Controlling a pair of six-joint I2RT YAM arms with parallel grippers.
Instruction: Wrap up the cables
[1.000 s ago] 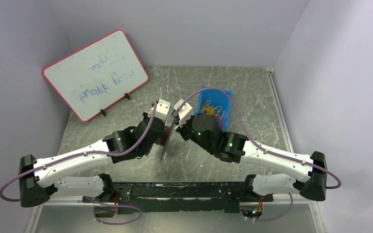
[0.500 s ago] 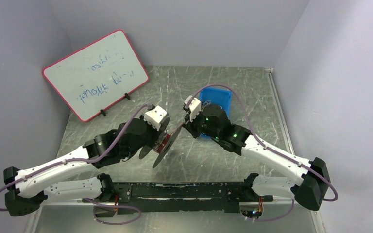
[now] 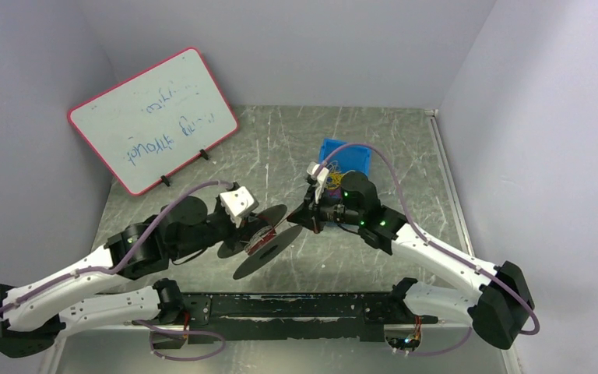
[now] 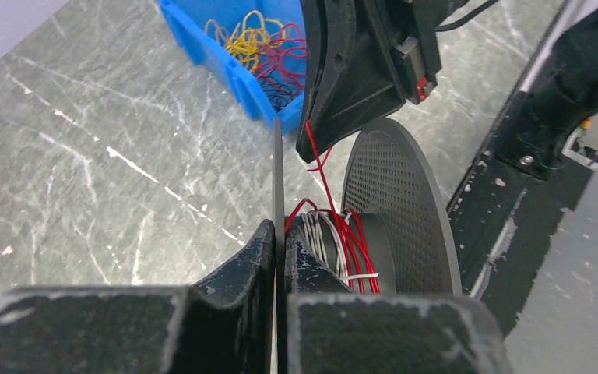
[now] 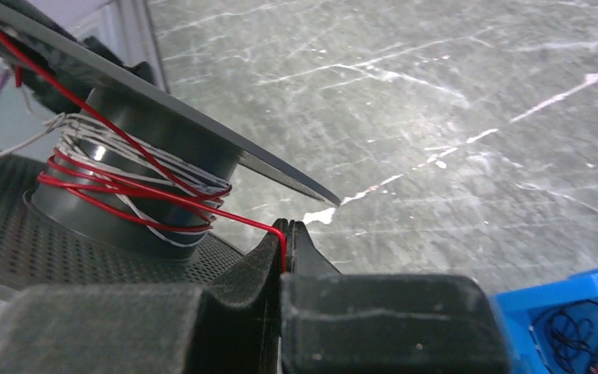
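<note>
Left gripper (image 4: pixel 275 238) clamped on the flange edge of a black spool (image 4: pixel 401 195), right gripper (image 5: pixel 286 234) pinched together on thin red wire (image 5: pixel 241 216) leading from the spool's partly wound core, blue bin (image 3: pixel 336 146) behind.

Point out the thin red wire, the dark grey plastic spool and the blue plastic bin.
thin red wire (image 5: pixel 109 185), right wrist view, turns wound on the hub.
dark grey plastic spool (image 4: pixel 397 202), left wrist view, perforated flange.
blue plastic bin (image 4: pixel 237 78), left wrist view, near wall.
</note>
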